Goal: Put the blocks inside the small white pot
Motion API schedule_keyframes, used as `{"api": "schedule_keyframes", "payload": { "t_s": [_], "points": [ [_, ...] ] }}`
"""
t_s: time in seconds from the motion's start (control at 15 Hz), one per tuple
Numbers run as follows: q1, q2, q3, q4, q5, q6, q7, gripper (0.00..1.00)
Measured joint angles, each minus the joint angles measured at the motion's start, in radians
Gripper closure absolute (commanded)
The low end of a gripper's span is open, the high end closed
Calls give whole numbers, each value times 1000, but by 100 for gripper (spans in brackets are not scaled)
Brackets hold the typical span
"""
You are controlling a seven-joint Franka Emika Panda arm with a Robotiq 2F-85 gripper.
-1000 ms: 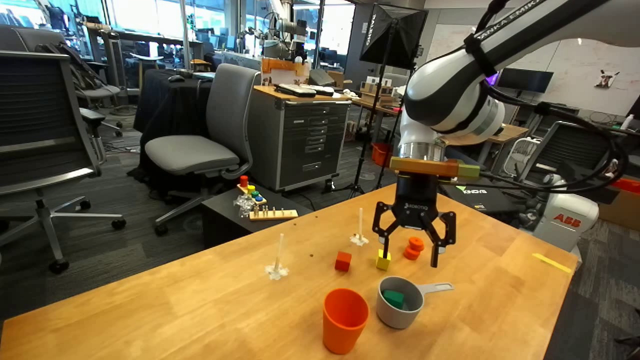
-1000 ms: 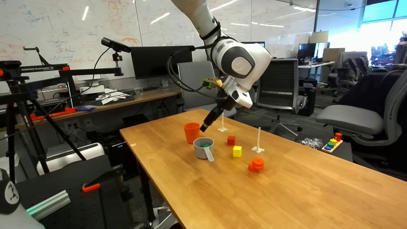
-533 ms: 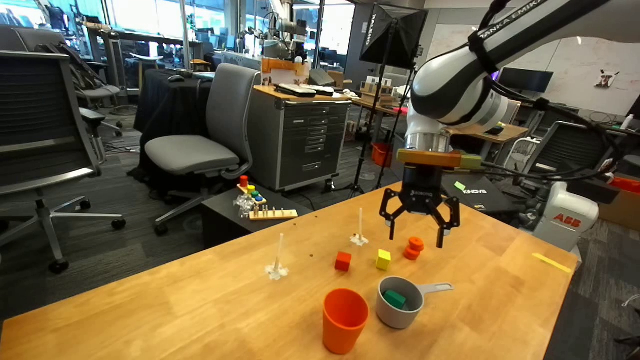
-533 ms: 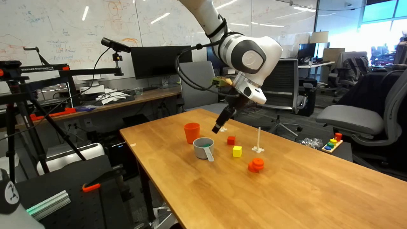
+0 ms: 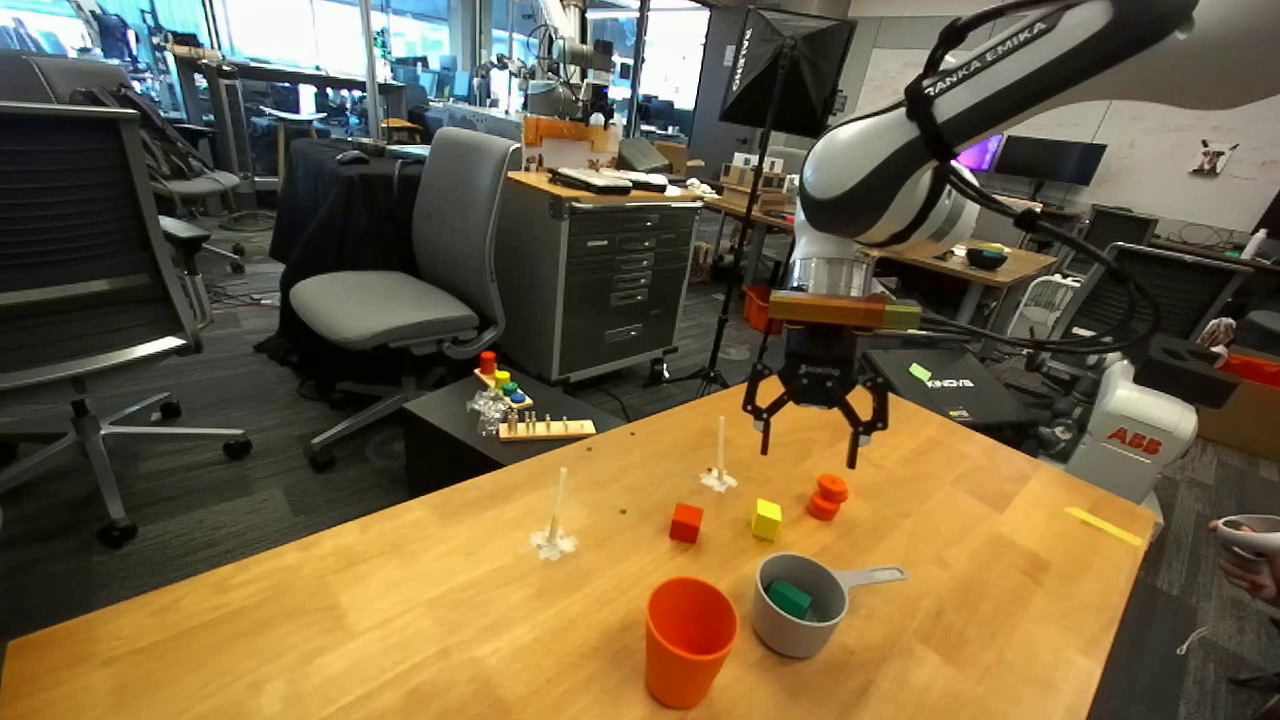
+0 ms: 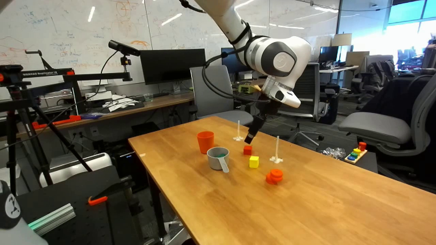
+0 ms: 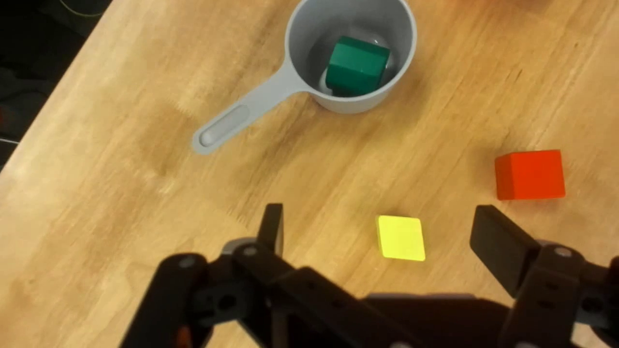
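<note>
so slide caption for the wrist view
Open pincer framing the yellow block; green block in the pot, red block outside it.

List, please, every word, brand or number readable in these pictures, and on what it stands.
"RANKA EMIKA" (start hidden): robot arm
"ROBOTIQ": gripper
"KINOV", last letter unclear: black case
"ABB": white robot
"WANHAO Duplicator", ending blurred: black bar
Too blurred: softbox lettering, whiteboard writing.

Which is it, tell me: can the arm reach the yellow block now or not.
Probably yes: the open gripper hangs above the table, the yellow block shows between its jaws in the wrist view, and the red block stands apart.
</note>
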Motion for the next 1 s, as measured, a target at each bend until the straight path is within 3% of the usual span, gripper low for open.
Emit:
{"api": "schedule_keyframes", "payload": {
  "t_s": [0.53,1.0],
  "points": [
    [21,247,19,306,0,-93,69,0],
    [-23,308,17,413,0,-169,118,0]
  ]
}}
